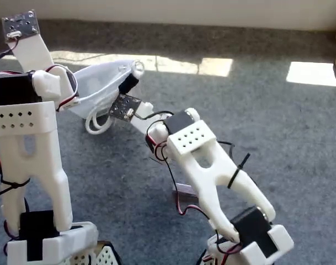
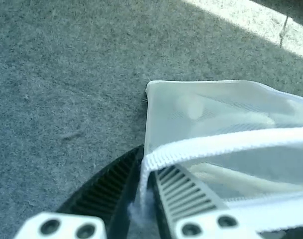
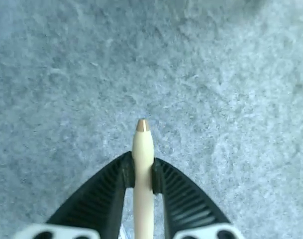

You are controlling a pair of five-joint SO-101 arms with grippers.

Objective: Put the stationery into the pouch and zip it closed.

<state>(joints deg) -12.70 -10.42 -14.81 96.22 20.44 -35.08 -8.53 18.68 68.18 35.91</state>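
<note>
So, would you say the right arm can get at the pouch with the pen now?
Probably yes. The left pincer holds the pouch by its edge, and the right pincer, shut on the pen, is beside it with nothing between; the pen points at carpet, so it may need re-aiming.

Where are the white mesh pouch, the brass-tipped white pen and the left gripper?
White mesh pouch (image 2: pixel 216 112): left wrist view, on its mesh side panel.
Brass-tipped white pen (image 3: pixel 143 164): right wrist view, on its barrel.
Left gripper (image 2: pixel 145 162): left wrist view, between fingertips pinching the pouch's hem.
</note>
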